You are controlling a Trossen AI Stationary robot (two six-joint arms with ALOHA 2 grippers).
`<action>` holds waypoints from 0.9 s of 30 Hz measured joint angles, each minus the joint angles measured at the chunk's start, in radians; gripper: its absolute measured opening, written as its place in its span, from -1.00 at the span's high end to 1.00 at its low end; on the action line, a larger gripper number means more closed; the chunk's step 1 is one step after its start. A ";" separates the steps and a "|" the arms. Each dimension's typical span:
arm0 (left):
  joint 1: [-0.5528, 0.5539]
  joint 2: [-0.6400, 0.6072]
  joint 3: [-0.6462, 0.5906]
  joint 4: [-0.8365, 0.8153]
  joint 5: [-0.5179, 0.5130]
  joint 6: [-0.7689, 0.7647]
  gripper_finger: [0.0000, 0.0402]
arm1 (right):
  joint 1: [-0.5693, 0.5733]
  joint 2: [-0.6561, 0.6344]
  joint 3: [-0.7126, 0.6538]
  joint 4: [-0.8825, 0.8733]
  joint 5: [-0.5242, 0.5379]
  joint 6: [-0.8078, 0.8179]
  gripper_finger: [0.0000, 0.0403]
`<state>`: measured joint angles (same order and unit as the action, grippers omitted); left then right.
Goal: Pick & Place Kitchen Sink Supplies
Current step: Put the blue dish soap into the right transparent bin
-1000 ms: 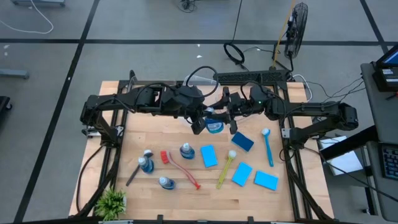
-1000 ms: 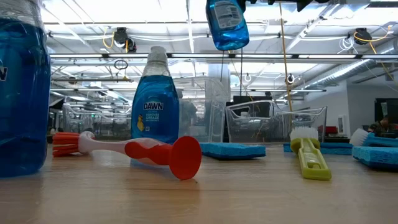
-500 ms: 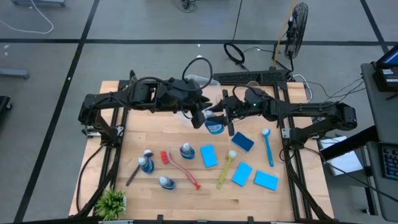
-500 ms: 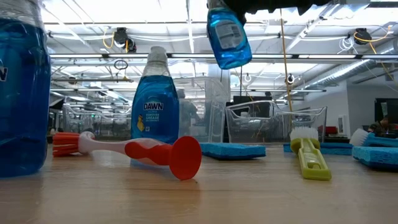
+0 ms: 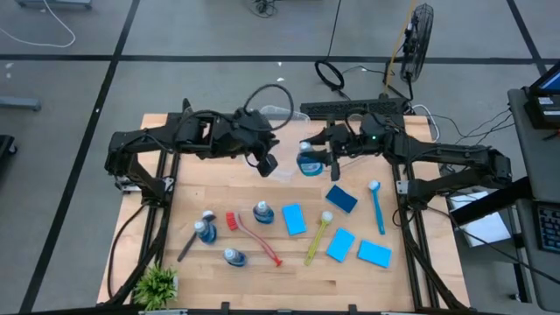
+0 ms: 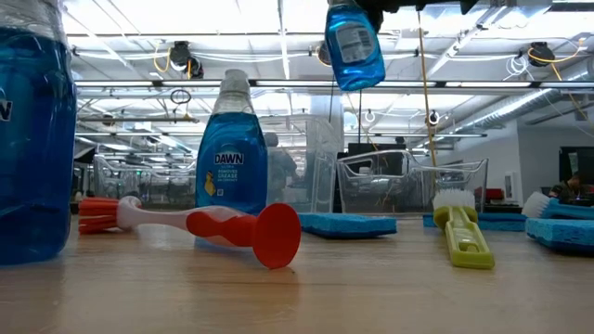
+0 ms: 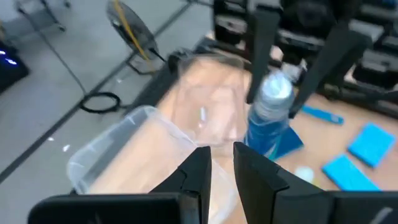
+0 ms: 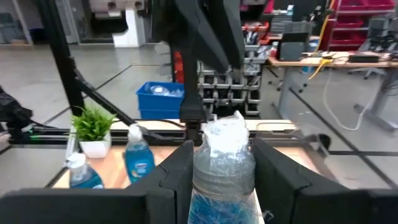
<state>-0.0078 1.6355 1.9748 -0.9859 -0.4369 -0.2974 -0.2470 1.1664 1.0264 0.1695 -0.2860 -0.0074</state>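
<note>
Kitchen sink supplies: small clear bottles of blue liquid, flat blue sponges and slim long-handled brushes lie spread over the near half of the table.
Room: grey floor with dark tape lines around the table; a black fan [image 5: 418, 35] and coiled cables behind it; the low view looks into a bright hall with ceiling lights.
Table: pale wooden butcher-block top [image 5: 219, 188] in a black frame.
Clear plastic bin [image 7: 127, 155]: at the far edge of the table, below the left arm.
Right gripper [image 5: 322, 159]: fingers clamped on the neck of a clear bottle of blue soap [image 5: 307, 160], which hangs high above the table.
Left gripper [image 5: 267, 164]: just beside that bottle but apart from it, fingers nearly closed, nothing between them.
Standing bottles: three, near the front left [image 5: 263, 213].
Red brush [image 5: 254, 236]: lying beside them.
Yellow brush [image 5: 317, 236], blue brush [image 5: 377, 206]: towards the right.
Blue sponges: four, front right [image 5: 374, 254].
Small green plant [image 5: 157, 284]: front-left corner.
</note>
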 joint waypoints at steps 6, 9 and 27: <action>0.000 -0.033 0.001 -0.060 -0.039 -0.023 0.64 | -0.041 -0.093 0.001 -0.105 0.046 -0.069 0.39; -0.007 -0.044 -0.001 -0.094 -0.055 -0.034 0.64 | -0.064 -0.137 0.001 -0.170 0.057 -0.112 0.39; -0.028 -0.058 -0.001 -0.293 -0.228 -0.214 0.64 | -0.128 -0.352 0.001 -0.391 0.456 -0.245 0.39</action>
<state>-0.0357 1.5780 1.9736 -1.2790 -0.6651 -0.5111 -0.3748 0.8147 1.0275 -0.2213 0.1702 -0.2525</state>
